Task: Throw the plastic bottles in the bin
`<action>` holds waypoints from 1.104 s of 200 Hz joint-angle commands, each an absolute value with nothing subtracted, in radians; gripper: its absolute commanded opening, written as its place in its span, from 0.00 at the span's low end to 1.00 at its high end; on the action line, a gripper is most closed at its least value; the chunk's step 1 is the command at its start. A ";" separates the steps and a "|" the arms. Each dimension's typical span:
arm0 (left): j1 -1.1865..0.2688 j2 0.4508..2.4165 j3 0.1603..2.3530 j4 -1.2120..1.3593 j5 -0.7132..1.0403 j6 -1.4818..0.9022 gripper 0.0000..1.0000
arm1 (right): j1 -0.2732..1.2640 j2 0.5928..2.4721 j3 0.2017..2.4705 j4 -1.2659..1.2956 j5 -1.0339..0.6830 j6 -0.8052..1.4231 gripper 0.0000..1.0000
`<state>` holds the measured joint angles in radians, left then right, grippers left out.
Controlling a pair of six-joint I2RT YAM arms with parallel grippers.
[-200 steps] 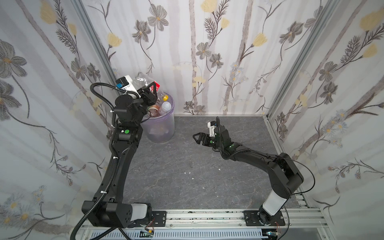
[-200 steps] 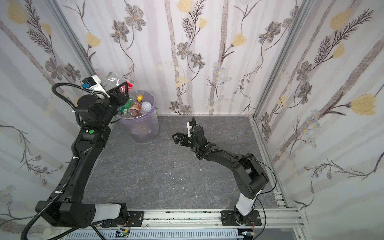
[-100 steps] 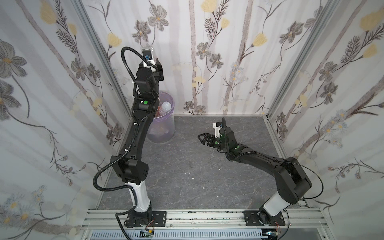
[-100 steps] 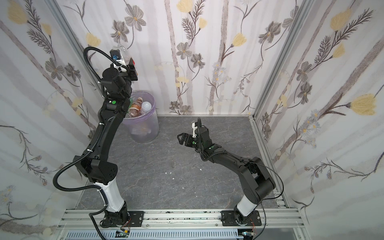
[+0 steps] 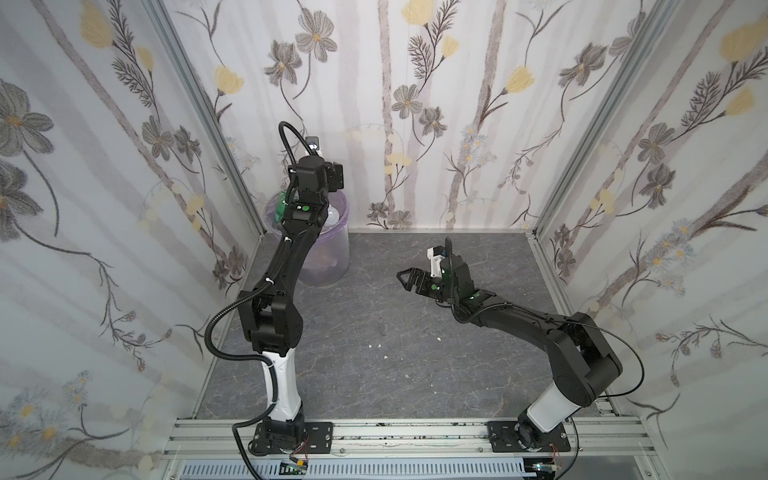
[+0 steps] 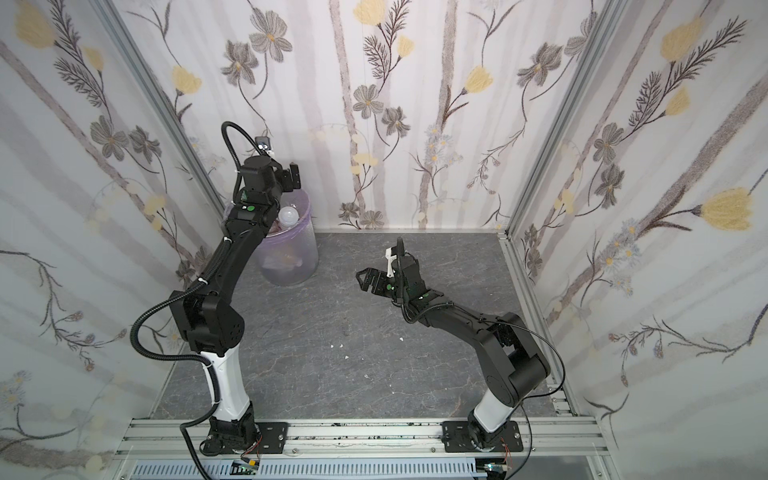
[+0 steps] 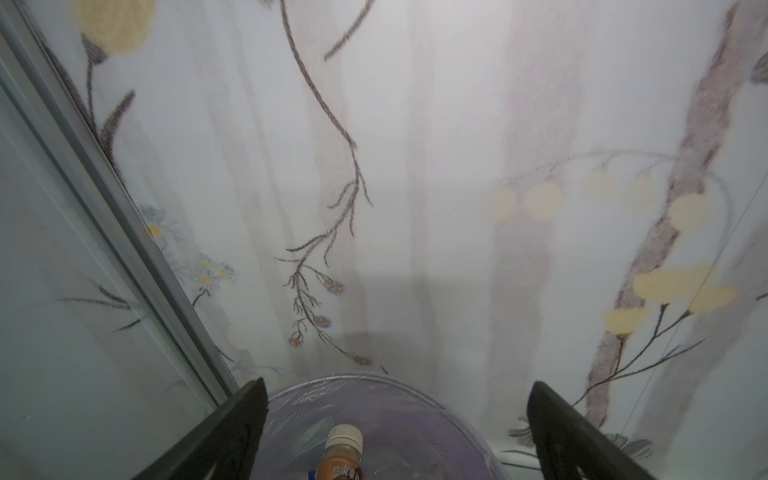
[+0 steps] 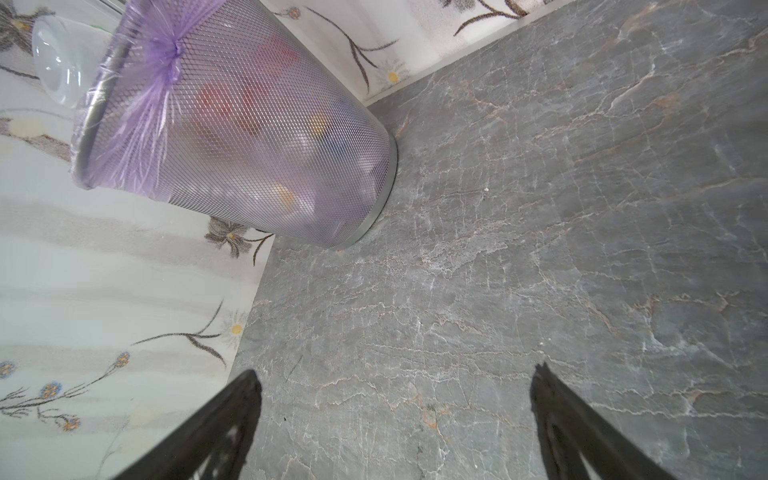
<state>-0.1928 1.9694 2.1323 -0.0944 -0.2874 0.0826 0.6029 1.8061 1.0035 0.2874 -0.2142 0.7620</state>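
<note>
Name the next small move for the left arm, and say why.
Probably draw the left gripper up and back from the bin. Its jaws stand open with nothing between them, a brown bottle sits below them inside the bin's rim, and no bottle shows on the table in both top views.

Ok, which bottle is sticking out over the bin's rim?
The frosted white bottle, rounded end poking above the rim of the bin; the brown bottle shows inside it.

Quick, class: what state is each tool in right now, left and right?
Left tool: open, holding nothing, above the bin.
Right tool: open, holding nothing.
</note>
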 commanded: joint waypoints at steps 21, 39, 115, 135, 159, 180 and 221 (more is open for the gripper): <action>-0.202 1.769 2.113 -0.052 -0.204 -0.042 1.00 | 0.605 1.802 0.979 0.382 -0.243 0.806 1.00; -0.202 1.699 2.063 -0.052 -0.158 -0.098 1.00 | 0.607 1.785 0.968 0.382 -0.235 0.805 1.00; -0.198 1.279 1.423 0.169 -0.073 -0.224 1.00 | 0.575 1.602 1.000 0.143 -0.042 0.603 1.00; -0.195 1.151 1.161 0.281 -0.118 -0.234 1.00 | 0.539 1.508 0.987 0.082 0.079 0.558 1.00; -0.198 1.052 0.909 0.368 -0.188 -0.242 1.00 | 0.493 1.417 0.964 0.043 0.246 0.477 1.00; -0.197 1.003 0.750 0.379 -0.318 -0.276 1.00 | 0.472 1.346 0.931 0.040 0.407 0.406 1.00; -0.197 0.907 0.418 0.506 -0.631 -0.292 1.00 | 0.452 1.273 0.805 0.165 0.654 0.313 1.00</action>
